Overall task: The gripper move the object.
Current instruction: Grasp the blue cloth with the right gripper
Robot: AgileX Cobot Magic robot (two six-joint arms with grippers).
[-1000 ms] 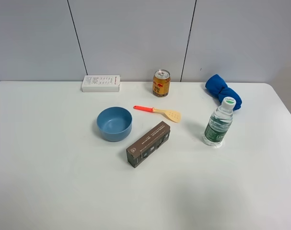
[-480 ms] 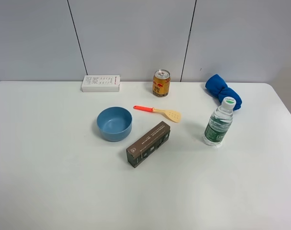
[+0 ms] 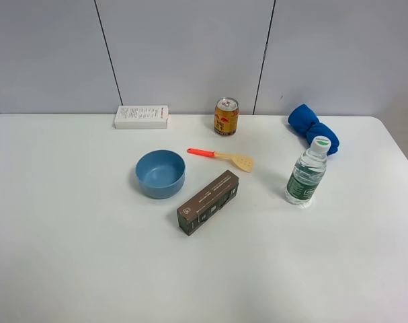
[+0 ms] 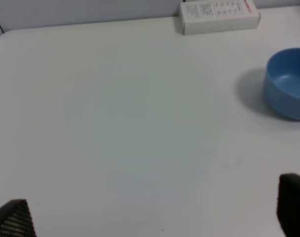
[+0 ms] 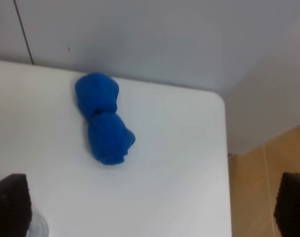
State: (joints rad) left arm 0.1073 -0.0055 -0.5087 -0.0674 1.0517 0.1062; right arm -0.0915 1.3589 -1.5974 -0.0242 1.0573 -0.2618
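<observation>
The royal-blue rolled cloth lies at the table's far right corner, just behind the water bottle. In the right wrist view the cloth is a two-lobed lump ahead of my right gripper, whose black fingertips stand wide apart with nothing between them. My left gripper is open and empty over bare table, its fingertips at the frame's corners. Neither arm shows in the exterior high view.
A pale blue bowl, a dark brown box, an orange-handled spatula, a gold can and a white box sit around the table's middle and back. The table's right edge is close to the cloth.
</observation>
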